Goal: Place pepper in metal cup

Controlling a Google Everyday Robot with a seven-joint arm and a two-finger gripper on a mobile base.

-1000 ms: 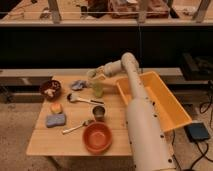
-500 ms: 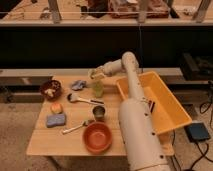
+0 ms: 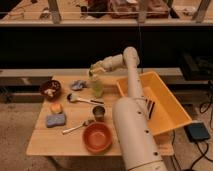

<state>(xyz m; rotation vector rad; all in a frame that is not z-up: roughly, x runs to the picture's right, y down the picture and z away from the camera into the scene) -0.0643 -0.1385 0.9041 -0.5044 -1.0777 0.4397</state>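
A pale yellow-green pepper (image 3: 97,89) stands upright on the wooden table (image 3: 70,142), at the back middle. My gripper (image 3: 94,70) is right above its top, at the end of the white arm (image 3: 131,100) that reaches in from the front right. I cannot tell whether it touches the pepper. The small dark steel metal cup (image 3: 99,113) stands a short way in front of the pepper, nearer the camera, with nothing visible in it.
An orange bowl (image 3: 97,137) sits in front of the cup. A spoon (image 3: 77,126), blue sponge (image 3: 55,120), orange fruit (image 3: 56,107), dark brown bowl (image 3: 50,89), blue cloth (image 3: 77,85) and brush (image 3: 82,99) lie to the left. A yellow bin (image 3: 167,105) stands on the right.
The near part of the arm has swung slightly to the left. The gripper has stayed above the pepper, and the table's objects have not moved.
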